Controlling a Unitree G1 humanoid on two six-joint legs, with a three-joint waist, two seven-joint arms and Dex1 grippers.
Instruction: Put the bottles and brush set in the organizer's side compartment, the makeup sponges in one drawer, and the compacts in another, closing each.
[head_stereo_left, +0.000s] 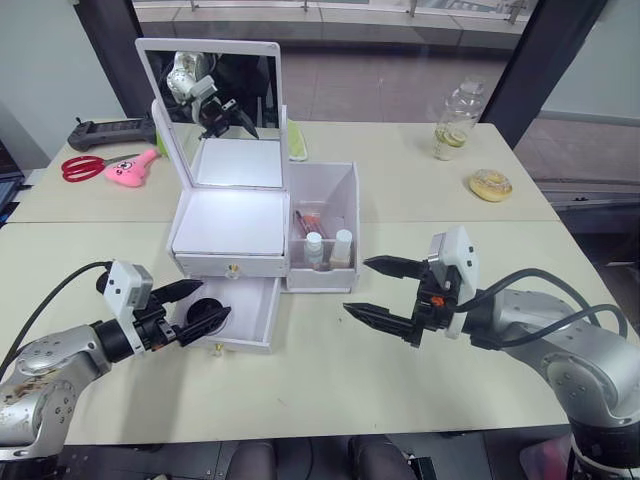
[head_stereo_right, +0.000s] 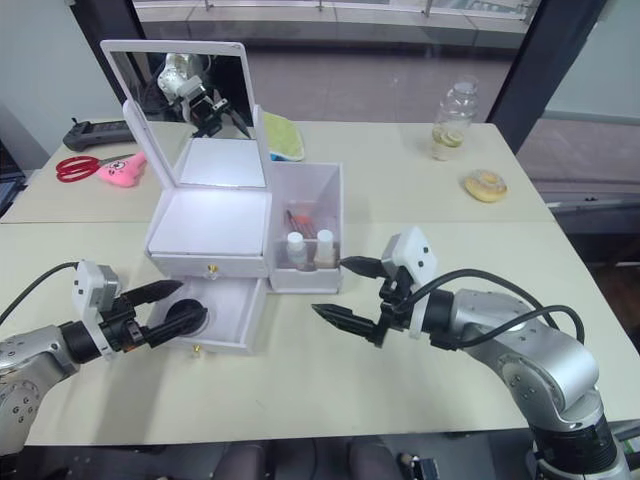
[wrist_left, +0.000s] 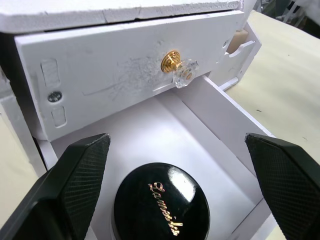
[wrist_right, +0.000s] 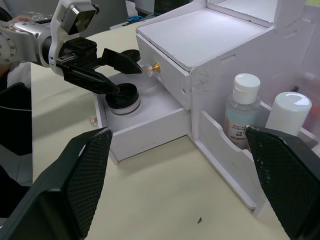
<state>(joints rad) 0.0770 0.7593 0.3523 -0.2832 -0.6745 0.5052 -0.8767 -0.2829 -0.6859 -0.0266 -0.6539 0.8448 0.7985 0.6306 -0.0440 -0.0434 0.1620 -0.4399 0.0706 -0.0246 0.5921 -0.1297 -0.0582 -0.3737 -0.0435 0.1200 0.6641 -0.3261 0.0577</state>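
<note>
The white organizer (head_stereo_left: 230, 225) stands mid-table with its mirror up, upper drawer shut and lower drawer (head_stereo_left: 255, 310) pulled out. A black-lidded compact (wrist_left: 160, 205) with gold lettering lies in that open drawer. My left gripper (head_stereo_left: 212, 302) is open, its fingers either side of the compact without touching it. Two white-capped bottles (head_stereo_left: 314, 248) and the brush set (head_stereo_left: 305, 222) stand in the side compartment (head_stereo_left: 335, 195). My right gripper (head_stereo_left: 378, 290) hangs open and empty over the table just right of the organizer. The makeup sponges are out of view.
At the back right are a clear drink bottle (head_stereo_left: 455, 122) and a round doughnut-like object (head_stereo_left: 490, 185). Red scissors (head_stereo_left: 85, 167), a pink item (head_stereo_left: 133, 170) and a black remote (head_stereo_left: 110, 130) lie at the back left. A green cloth (head_stereo_left: 297, 140) lies behind the organizer.
</note>
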